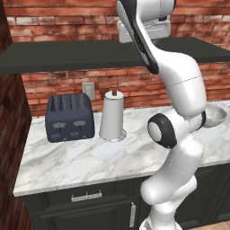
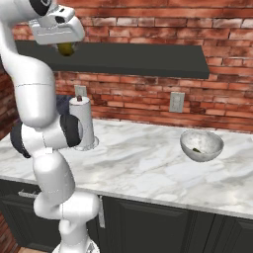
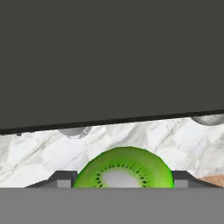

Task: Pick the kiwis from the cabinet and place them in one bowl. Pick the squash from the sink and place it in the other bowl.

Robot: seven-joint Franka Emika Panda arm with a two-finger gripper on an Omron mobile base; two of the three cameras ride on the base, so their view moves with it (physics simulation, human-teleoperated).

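Kiwi (image 3: 124,168), cut face bright green with a pale core and a ring of dark seeds, sits between the two dark fingertips (image 3: 61,178) at the bottom of the hand view, its lower half hidden behind the grey gripper body; the gripper (image 2: 65,48) is closed on it. In the right base view only an olive-green sliver of the fruit pokes out beneath the white hand, just above the front edge of the cabinet (image 2: 148,59), the flat dark charcoal unit on the brick wall. In the left base view the arm covers the hand and the fruit, so the grip cannot be read there. The hand view looks down past the cabinet's dark surface, which takes up the upper half, to a strip of white marble counter (image 1: 90,161) below. A second kiwi cannot be made out with certainty: a small dark speck lies inside the pale speckled bowl (image 2: 201,145) on the counter at the right, too small to identify. That bowl is half hidden behind the arm's elbow in the left base view. On the counter to the left stand a dark blue toaster (image 1: 69,117) and, just beside it, an upright paper-towel roll (image 1: 111,116) on a round base; in the right base view the roll is partly covered by the arm, and the toaster is almost entirely hidden behind it. Dark lower cupboards (image 2: 163,222) with metal handles run under the counter.
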